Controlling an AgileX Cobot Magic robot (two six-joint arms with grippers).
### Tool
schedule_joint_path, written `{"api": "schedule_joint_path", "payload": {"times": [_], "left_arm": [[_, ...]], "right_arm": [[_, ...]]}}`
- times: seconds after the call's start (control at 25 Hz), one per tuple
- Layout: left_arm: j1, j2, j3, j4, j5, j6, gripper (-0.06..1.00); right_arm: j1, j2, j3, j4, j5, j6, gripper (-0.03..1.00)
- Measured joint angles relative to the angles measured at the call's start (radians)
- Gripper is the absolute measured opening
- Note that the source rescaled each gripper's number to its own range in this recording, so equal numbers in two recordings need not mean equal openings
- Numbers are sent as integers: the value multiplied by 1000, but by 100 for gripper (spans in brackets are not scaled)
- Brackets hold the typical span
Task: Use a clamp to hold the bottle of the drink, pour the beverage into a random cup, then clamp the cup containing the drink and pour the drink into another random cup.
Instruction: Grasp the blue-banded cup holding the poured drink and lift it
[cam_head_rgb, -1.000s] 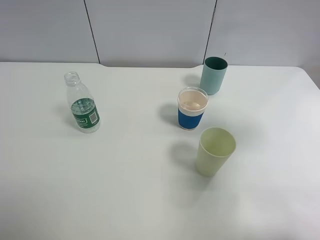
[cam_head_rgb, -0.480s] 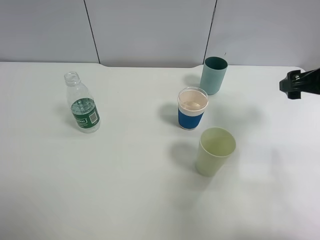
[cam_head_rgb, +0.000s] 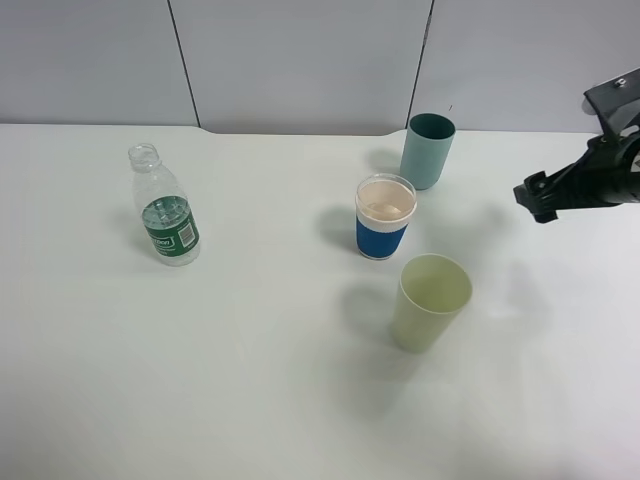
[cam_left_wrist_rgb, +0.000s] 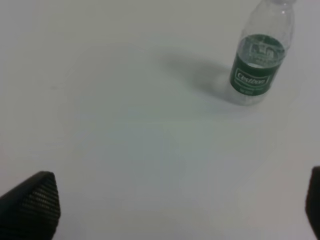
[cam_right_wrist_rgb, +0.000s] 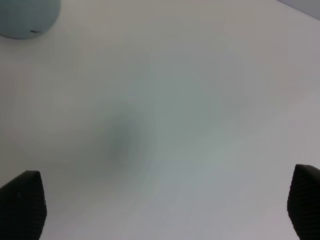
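While left gripper (cam_left_wrist_rgb: 172, 205) & right gripper (cam_right_wrist_rgb: 162, 202) gape wide, clear ribbed plastic bottle (cam_head_rgb: 168, 215) w/ green label stands upright.

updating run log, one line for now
right gripper: open, empty, right of teal cup | left gripper: open, empty | water bottle: upright, untouched

High view overlooks table (cam_head_rgb: 250, 380) — bottle (cam_head_rgb: 172, 225) shared with nearer left wrist view.

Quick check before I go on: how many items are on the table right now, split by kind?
Bottles: 1 (small clear plastic bottle with a green label)
Cups: 3 (tall teal cup; short translucent cup with a blue band; pale yellow-green cup)
Total: 4
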Motion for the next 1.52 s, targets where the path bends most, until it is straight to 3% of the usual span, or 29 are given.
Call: {"api": "schedule_joint_path", "payload": {"times": [0.28, 0.6, 0.72, 1.2, 1.52], "left_arm": [[0, 0, 0, 0, 0, 0, 100], [0, 0, 0, 0, 0, 0, 100], [0, 0, 0, 0, 0, 0, 100], [0, 0, 0, 0, 0, 0, 100], [0, 0, 0, 0, 0, 0, 100]], "right_arm": [[57, 93, -1, -117, -120, 17, 100], [63, 175, -2, -462, -322, 292, 100], [63, 204, -2, -548, -388, 346, 100], [15, 293, -3, -757, -543, 363, 100], [7, 348, -4, -768, -644, 343, 100]]}}
